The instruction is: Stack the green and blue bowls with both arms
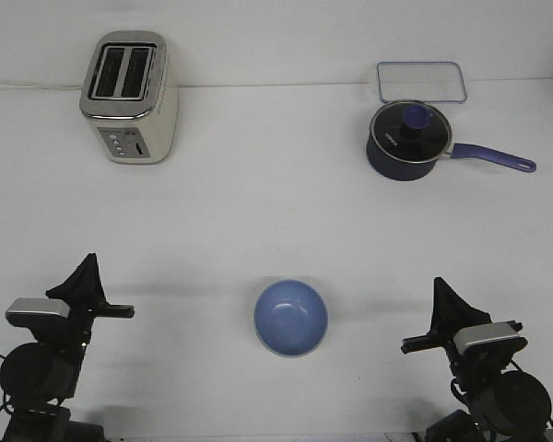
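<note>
The blue bowl [290,318] sits upright on the white tabletop [258,221] at about 6 o'clock, between the two arms and well apart from both. The left fingers [85,276] stand at 8 o'clock, the right fingers [442,299] at 4 o'clock; each comes to a closed point, holding nothing. A toaster [129,97] stands at 11 o'clock, a lidded saucepan [407,140] at 1 o'clock.

Left tool [85,267] and right tool [441,290] point about level, both arms low, well apart.
</note>
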### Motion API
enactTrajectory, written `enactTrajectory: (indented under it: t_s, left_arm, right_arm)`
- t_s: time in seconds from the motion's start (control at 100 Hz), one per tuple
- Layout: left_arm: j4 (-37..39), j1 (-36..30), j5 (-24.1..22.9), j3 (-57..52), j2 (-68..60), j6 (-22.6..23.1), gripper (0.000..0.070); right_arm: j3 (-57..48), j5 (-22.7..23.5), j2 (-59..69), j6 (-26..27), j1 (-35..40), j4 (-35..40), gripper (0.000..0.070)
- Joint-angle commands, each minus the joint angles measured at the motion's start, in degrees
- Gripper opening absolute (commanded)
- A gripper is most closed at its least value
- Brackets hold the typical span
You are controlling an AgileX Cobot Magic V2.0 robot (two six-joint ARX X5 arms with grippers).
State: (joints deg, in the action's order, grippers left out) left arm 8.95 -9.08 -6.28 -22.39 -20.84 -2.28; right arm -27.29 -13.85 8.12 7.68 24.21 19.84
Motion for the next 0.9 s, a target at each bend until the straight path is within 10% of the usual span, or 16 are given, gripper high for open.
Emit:
enactTrajectory:
  t_s: [0.0, 0.17, 0.89]
  left_arm:
    - [1.81, 1.03, 0.35, 1.01, 0.94, 0.59, 0.0013]
    - [5.07, 5.01, 9.84, 11.15, 8.79, 2.71, 0.0013]
    - [1.86, 5.6, 10.08, 21.59, 20.5, -0.83, 0.0014]
  right_arm:
    - [-0.24, -0.13, 0.17, -0.26, 0.2, -0.74, 0.0]
    - [-0.24, -0.13, 0.17, -0.26, 0.2, -0.72, 0.0]
    - [-0.22, -0.11, 0.17, -0.26, 0.2, -0.74, 0.0]
